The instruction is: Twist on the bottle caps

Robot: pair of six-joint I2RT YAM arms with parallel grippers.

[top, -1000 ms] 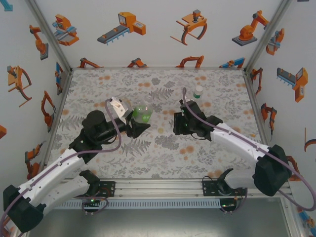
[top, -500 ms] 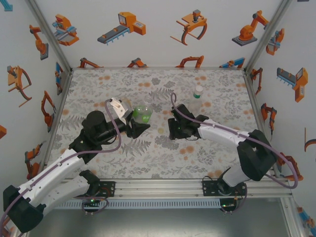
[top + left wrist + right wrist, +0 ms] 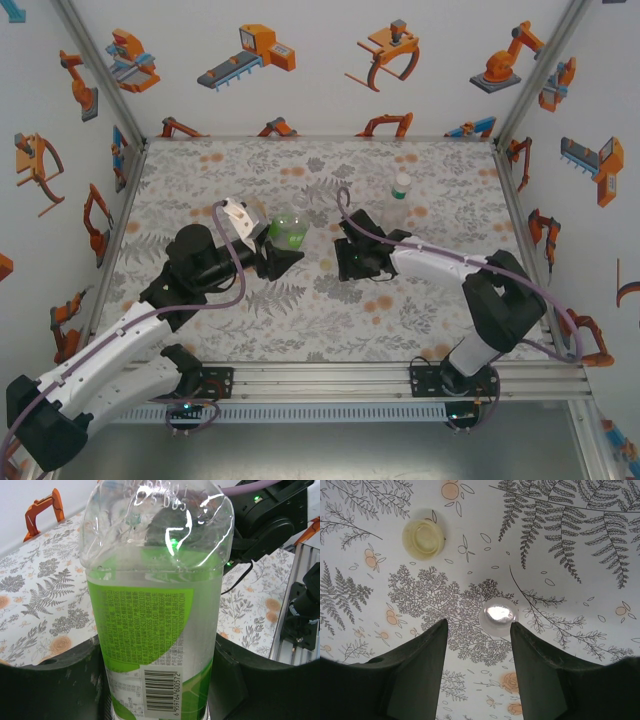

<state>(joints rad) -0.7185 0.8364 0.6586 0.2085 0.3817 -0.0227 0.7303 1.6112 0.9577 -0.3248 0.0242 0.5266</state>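
Note:
My left gripper (image 3: 283, 246) is shut on the clear bottle with the green label (image 3: 289, 230), holding it left of the table's centre. In the left wrist view the bottle (image 3: 155, 625) stands between both dark fingers (image 3: 50, 685) with its barcode facing the camera. My right gripper (image 3: 342, 262) hangs open over the table just right of the bottle. In the right wrist view a white cap with a shiny inside (image 3: 498, 614) lies by the tip of the right finger (image 3: 535, 660). A pale yellow cap (image 3: 423, 539) lies farther off to the upper left. Nothing is between the open right gripper's (image 3: 479, 624) fingers.
Another small bottle with a pale top (image 3: 399, 200) stands at the back right of the patterned table (image 3: 200, 170). Walls close off the left, back and right sides. A metal rail (image 3: 320, 380) with the arm bases runs along the near edge.
The right gripper has moved left and nearer to the held bottle, its arm folding in, and now hangs over the caps. The left gripper and its bottle have stayed put.

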